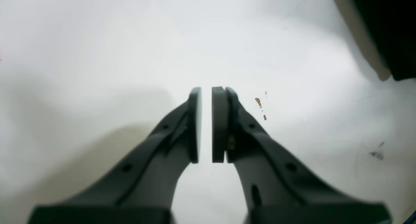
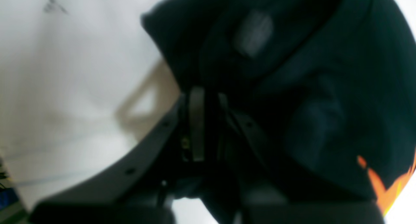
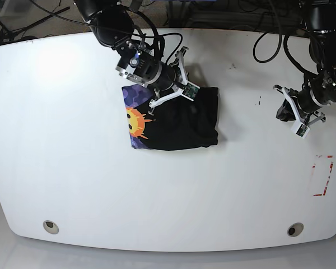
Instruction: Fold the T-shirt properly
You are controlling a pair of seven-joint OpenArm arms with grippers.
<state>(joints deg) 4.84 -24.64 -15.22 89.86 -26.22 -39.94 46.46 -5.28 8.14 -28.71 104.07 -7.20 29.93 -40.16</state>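
One broad white table (image 3: 168,190) carries the T-shirt (image 3: 179,120), folded near its far middle. At the shirt's far edge the right gripper (image 2: 208,123) hovers over black cloth; well aside, the left gripper (image 1: 206,125) hangs slightly parted, empty.

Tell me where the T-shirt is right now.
In the base view the T-shirt lies folded into a compact bundle on the white table, slightly left of centre toward the far edge, directly under the right gripper; the left gripper is well off to its right.
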